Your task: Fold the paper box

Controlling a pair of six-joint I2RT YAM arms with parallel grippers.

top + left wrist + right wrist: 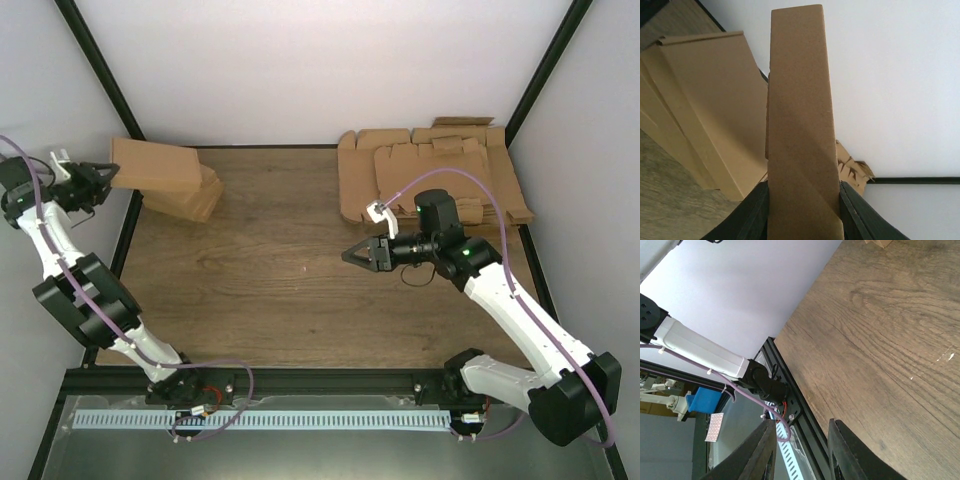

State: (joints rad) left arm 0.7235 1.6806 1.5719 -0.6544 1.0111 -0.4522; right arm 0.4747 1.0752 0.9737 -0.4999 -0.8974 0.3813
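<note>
The paper box [155, 165], folded into a flat, plain brown closed carton, is in the air just above the pile of cartons [190, 205] as the left gripper [103, 178] is clamping its end, while the right gripper [358, 255] is hovering empty, jaws apart, well to that pile's right.

White walls [330, 60] enclose a wood-grain table [270, 300] framed by black posts [100, 68]; light is soft and even.

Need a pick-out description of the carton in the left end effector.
Far-left corner of the table: a stack of brown cartons sits there. The carton is the one just above the stack, tilted; it alone is clamped in the left end effector.
</note>
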